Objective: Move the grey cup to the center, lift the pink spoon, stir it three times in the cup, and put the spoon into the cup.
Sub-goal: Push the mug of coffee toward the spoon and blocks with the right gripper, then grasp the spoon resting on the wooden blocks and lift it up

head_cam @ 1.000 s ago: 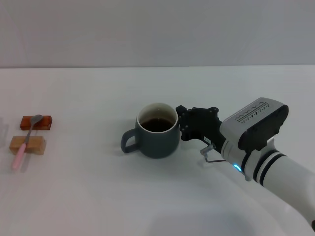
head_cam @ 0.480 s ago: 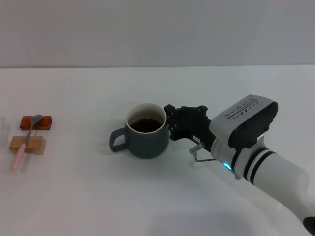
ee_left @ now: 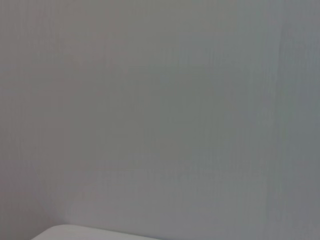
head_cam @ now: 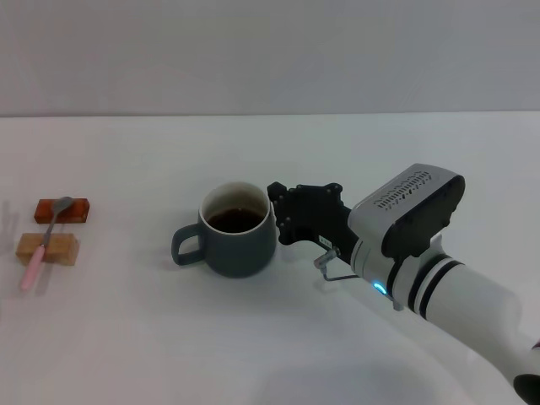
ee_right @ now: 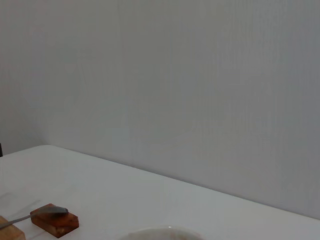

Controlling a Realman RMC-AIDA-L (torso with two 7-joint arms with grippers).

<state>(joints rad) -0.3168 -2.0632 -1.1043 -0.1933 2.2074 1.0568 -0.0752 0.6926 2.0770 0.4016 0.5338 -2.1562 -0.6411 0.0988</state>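
Leftward slides the grey cup, carried along with the right gripper from where it sat a second ago, handle leading. We're on step one: getting the cup to the center of the white table. The right arm reaches in low from the robot's right, its black fingers pressed to the cup's right side; whether they pinch the wall or merely push it, I cannot tell. Dark liquid sits inside, so the slide wants to stay gentle. The pink spoon waits well apart at far left, propped across two small brown blocks. Next, I'd judge: let go and fetch that spoon. No left gripper is in sight.
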